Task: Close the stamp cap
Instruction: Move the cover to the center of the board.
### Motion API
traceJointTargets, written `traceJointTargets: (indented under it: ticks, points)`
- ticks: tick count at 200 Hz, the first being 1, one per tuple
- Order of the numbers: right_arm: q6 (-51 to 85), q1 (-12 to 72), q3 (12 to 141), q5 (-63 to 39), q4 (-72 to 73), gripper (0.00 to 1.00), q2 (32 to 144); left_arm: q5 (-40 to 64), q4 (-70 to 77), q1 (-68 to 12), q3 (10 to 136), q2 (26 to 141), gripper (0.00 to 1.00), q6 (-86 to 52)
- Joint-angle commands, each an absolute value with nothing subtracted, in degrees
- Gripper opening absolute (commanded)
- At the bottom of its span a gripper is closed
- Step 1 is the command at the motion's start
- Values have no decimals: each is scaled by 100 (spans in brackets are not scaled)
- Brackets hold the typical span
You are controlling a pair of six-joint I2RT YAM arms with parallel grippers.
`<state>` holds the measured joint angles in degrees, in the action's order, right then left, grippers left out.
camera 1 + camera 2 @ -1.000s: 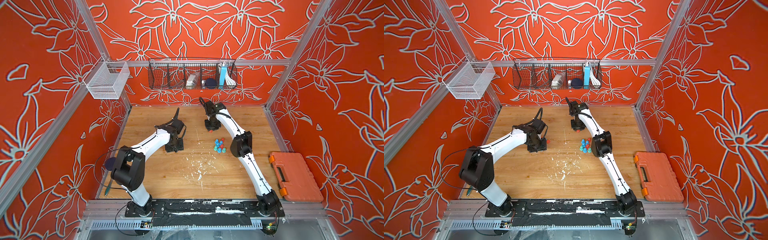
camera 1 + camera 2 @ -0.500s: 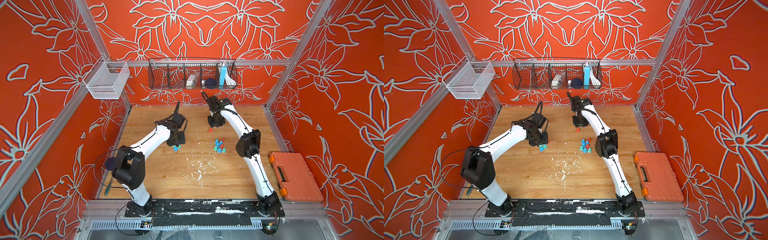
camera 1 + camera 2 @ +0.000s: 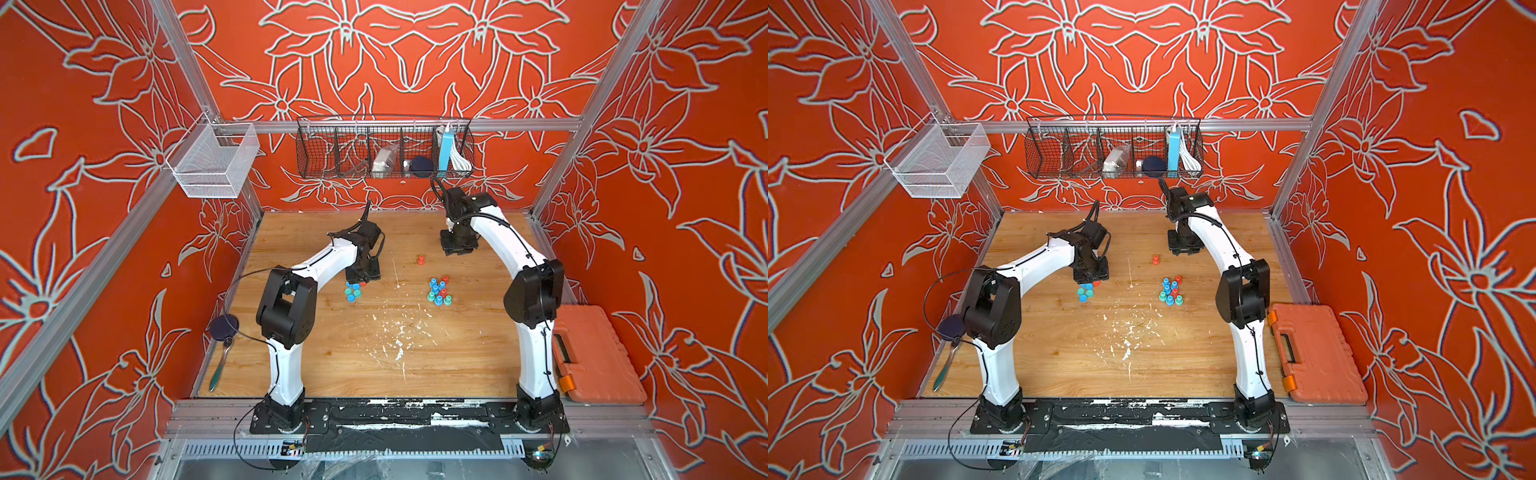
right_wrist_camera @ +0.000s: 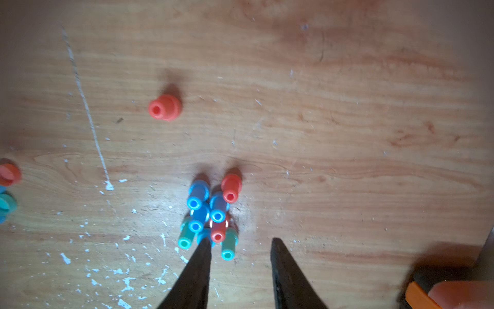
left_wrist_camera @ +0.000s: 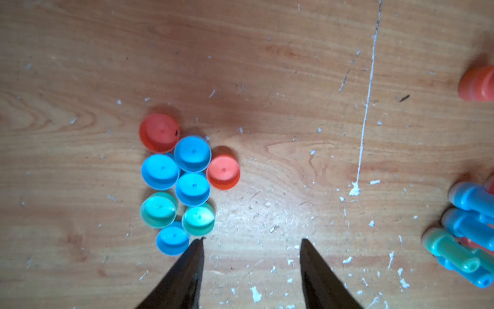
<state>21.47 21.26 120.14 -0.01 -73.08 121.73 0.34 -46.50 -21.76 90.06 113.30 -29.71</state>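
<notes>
Several loose stamp caps [image 5: 184, 182], red, blue and teal, lie clustered on the wooden table [image 3: 395, 353]; both top views show them [image 3: 353, 291] [image 3: 1086, 291]. My left gripper [image 5: 251, 240] hovers open beside them, holding nothing, and sits just behind the cluster in a top view [image 3: 362, 276]. Several uncapped stamps [image 4: 211, 214] stand bunched together [image 3: 438, 291]. A lone red stamp [image 4: 165, 107] stands apart on its wider base [image 3: 421, 260]. My right gripper [image 4: 240, 240] is open and empty above the table, behind and right of the red stamp [image 3: 457, 247].
An orange tool case [image 3: 594, 353] lies off the table's right edge. A black wire basket [image 3: 384, 149] and a white mesh basket [image 3: 212, 166] hang on the walls. A dark disc [image 3: 224, 326] and a spoon-like tool [image 3: 220, 361] lie at the front left.
The right gripper has drawn away to the right and back, leaving the red stamp standing alone. The left gripper has pulled back off the caps, uncovering the cluster.
</notes>
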Motion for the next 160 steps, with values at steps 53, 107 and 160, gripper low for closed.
traceJointTargets:
  ticks: [53,107,160]
  points:
    - [1986,1901,11142,-91,-6916,38,11542,98,-4725,-2171,9458,11884,57,-3051]
    - [1960,1828,10918,-145,-6831,37,11436,79,-4711,-2171,9553,12123,57,-3045]
    - [1936,1802,10824,-192,-6815,36,11382,55,-4716,-2164,9656,12294,57,-3047]
